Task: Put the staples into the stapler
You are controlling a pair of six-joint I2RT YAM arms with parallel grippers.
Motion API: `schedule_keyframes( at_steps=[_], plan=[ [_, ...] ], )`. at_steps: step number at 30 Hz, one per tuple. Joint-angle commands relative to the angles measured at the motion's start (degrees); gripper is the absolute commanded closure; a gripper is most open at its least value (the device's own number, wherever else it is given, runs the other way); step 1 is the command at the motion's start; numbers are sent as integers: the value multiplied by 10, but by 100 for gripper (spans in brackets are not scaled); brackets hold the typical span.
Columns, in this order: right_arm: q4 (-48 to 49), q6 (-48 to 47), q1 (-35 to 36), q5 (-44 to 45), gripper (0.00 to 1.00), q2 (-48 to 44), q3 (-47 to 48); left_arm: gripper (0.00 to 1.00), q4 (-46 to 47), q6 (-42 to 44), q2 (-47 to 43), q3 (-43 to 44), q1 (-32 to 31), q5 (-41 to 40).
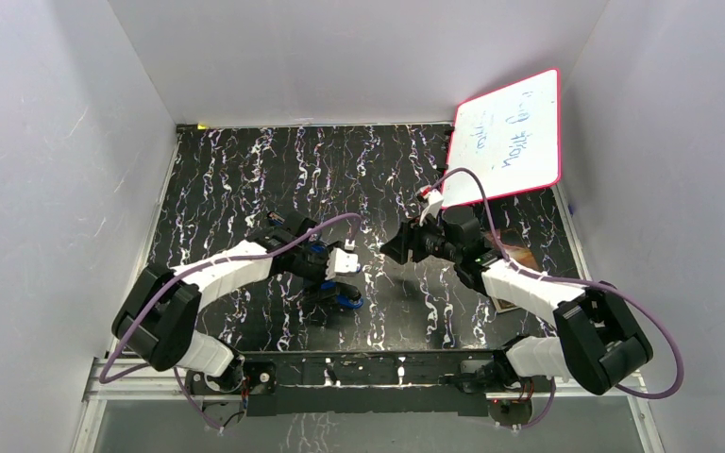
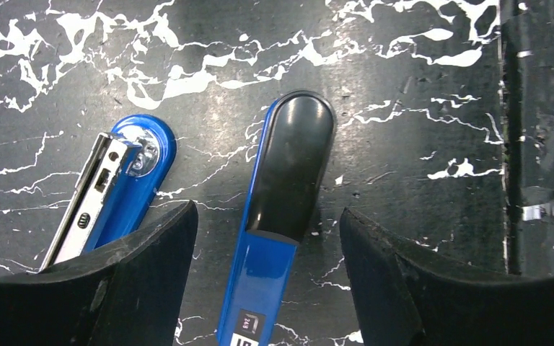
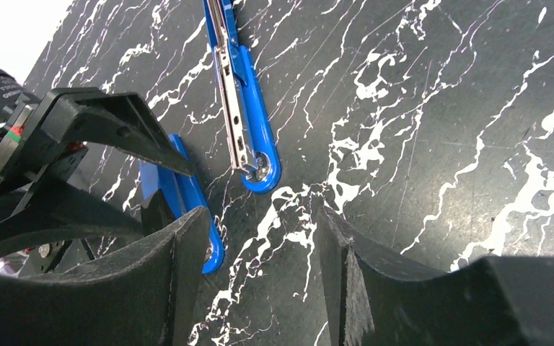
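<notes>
The blue stapler point(image 1: 343, 294) lies swung open on the black marbled table. Its arm with the silvery magazine channel point(image 2: 94, 200) points one way and a second, closed blue stapler with a black cap point(image 2: 288, 180) lies beside it. My left gripper point(image 2: 268, 245) stands open over the closed stapler, one finger on each side with table showing in both gaps. My right gripper point(image 3: 263, 252) hovers open over bare table just short of the magazine arm's round blue tip point(image 3: 263, 171), nothing between its fingers. The staples are out of view.
A pink-rimmed whiteboard point(image 1: 510, 137) leans at the back right corner. A flat brown thing point(image 1: 517, 260) lies under the right arm. White walls close in the table point(image 1: 245, 170) on three sides. The left gripper's body point(image 3: 79, 144) is close to my right gripper.
</notes>
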Motion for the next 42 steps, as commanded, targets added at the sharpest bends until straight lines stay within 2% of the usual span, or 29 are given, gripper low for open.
schedule_keyframes(
  at_steps=[1, 8, 13, 18, 23, 28, 31, 38, 42],
  plan=[
    [43, 7, -2, -16, 36, 6, -4, 31, 16, 13, 16, 15, -4, 1],
    [49, 13, -3, -23, 36, 11, -3, 43, 18, 15, 35, 23, -21, -22],
    [51, 25, -3, -12, 36, 10, -7, 65, 18, 8, 21, 28, -27, -24],
    [31, 129, -3, 54, 37, 1, -11, 100, 19, -18, -43, 16, -36, -4],
    [64, 210, -3, 89, 38, -30, -40, 100, 95, -128, -116, -21, -39, -20],
    [77, 221, -2, 94, 38, -59, -38, 100, 310, -314, -190, -107, -40, -69],
    [62, 215, -2, 75, 39, -64, -13, 100, 396, -400, -200, -137, -42, -79],
    [50, 212, 14, 77, 40, -67, 15, 100, 494, -528, -197, -144, -47, -176],
    [61, 211, 26, 92, 40, -48, 28, 100, 508, -553, -184, -122, -49, -205]
  ],
)
